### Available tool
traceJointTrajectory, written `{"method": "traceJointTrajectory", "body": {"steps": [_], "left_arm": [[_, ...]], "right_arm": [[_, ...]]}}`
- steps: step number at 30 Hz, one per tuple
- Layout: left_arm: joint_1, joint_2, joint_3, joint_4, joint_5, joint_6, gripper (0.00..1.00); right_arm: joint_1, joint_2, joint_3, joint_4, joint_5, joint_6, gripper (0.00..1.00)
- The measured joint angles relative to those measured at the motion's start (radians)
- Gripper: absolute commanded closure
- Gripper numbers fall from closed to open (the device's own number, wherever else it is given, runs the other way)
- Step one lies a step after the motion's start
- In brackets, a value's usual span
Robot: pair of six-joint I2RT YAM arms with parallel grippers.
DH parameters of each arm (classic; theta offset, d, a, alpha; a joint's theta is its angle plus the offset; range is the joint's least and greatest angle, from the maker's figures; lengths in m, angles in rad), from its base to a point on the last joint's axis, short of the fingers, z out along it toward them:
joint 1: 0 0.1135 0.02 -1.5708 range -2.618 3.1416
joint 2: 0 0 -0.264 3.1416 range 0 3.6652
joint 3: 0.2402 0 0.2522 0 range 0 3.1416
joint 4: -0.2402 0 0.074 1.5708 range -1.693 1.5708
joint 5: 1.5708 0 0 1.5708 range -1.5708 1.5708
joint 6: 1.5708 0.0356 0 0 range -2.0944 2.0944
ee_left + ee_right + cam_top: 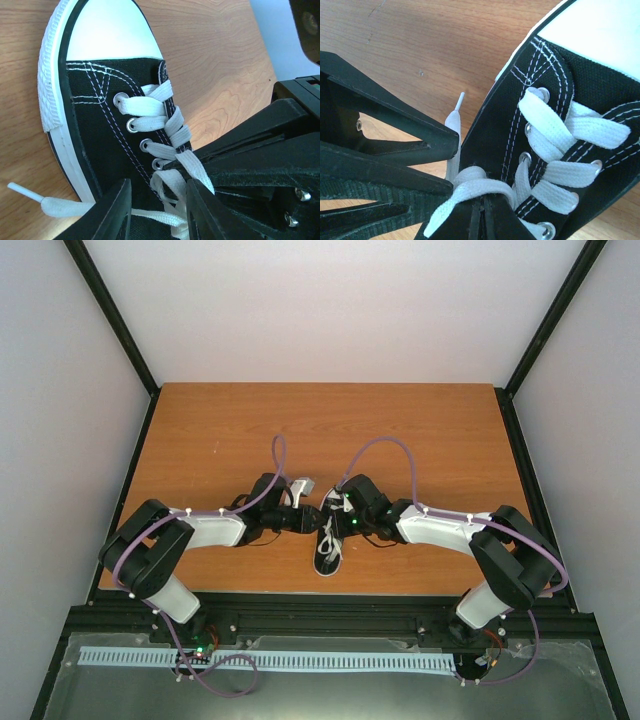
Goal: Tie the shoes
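We see a wooden table point(200, 440), with the left arm point(210, 530) and right arm point(440, 530) reaching in from the near corners to meet near the middle. Between them, closer to the near edge than the far one, sits the black canvas sneaker point(327, 552), resting on its white sole with its length running near to far. The left gripper point(157, 210) comes at the shoe from the left, its jaws released and standing apart on either side of the upper eyelets. The right gripper point(482, 207) comes from the right, and we find its jaws clenched on a strand of the white laces point(150, 106) just above the top eyelets. The two grippers stand just beside each other over the shoe's tongue. On the left side of the shoe, a loose lace end point(55, 206) sticks up off the wood, its plastic tip pointing away from the sole.
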Motion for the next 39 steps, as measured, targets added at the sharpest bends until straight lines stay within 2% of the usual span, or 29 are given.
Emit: {"method": "traceJointTrajectory", "body": {"steps": [20,39], "left_arm": [[0.000,0.029,0.000,0.012,0.035,-0.003,0.58],[0.000,0.003,-0.010,0.021,0.017,-0.028,0.63]], "right_arm": [[0.000,0.000,0.000,-0.002,0.000,0.000,0.97],[0.000,0.000,0.000,0.000,-0.003,0.000,0.97]]}}
